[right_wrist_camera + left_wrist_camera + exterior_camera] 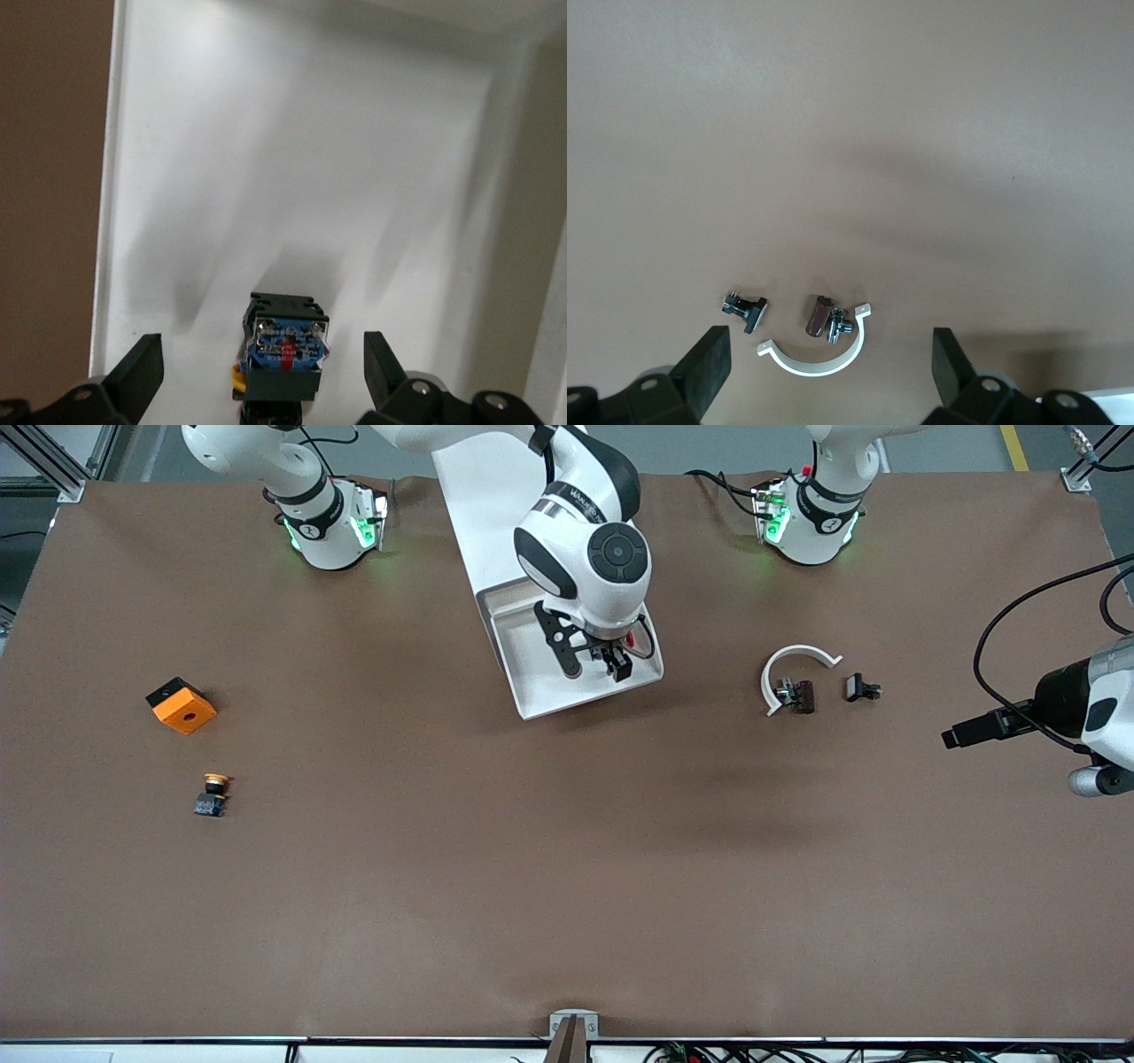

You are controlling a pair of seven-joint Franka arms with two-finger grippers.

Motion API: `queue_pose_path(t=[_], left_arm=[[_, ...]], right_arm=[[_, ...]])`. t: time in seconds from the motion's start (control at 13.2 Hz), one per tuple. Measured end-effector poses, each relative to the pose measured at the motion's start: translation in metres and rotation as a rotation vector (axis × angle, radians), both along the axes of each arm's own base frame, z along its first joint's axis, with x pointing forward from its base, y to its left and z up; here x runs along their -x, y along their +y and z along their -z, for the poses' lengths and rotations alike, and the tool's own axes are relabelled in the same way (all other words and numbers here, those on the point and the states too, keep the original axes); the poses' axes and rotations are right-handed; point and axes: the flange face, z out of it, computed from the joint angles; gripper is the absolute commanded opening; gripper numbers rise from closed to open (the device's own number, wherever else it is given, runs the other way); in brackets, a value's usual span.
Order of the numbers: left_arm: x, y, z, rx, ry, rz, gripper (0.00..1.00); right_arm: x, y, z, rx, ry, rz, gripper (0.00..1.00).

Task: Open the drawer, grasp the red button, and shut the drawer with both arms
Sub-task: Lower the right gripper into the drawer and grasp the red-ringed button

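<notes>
Hovering wide open over the pulled-out drawer [532,682], the right hand [264,363] straddles the button [283,354] lying inside.

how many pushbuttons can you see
2. One pushbutton lies in the open drawer, between the right gripper's open fingers. The other, yellow-orange capped, sits near the orange cube. Shut drawers could hide more.

No readable text, labels or numbers, faint band lettering on right arm [580,531] illegible

Button [283,354] in open drawer [532,682], right end effector [611,664] over it, seemingly apart.
</notes>
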Motion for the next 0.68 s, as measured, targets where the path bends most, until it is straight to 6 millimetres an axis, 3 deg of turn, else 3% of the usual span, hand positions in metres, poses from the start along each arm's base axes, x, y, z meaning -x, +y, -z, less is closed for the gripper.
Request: queue_pose_path(t=[0.46,0.68], left_arm=[[0.0,0.0,0.001,0.0,0.001,0.0,1.0],[0.0,0.0,0.001,0.0,0.001,0.0,1.0]], right_arm=[[0.0,0.0,0.004,0.005,0.004,-0.003,0.74],[0.004,0.003,0.015,0.017,0.012,-0.012,0.36]])
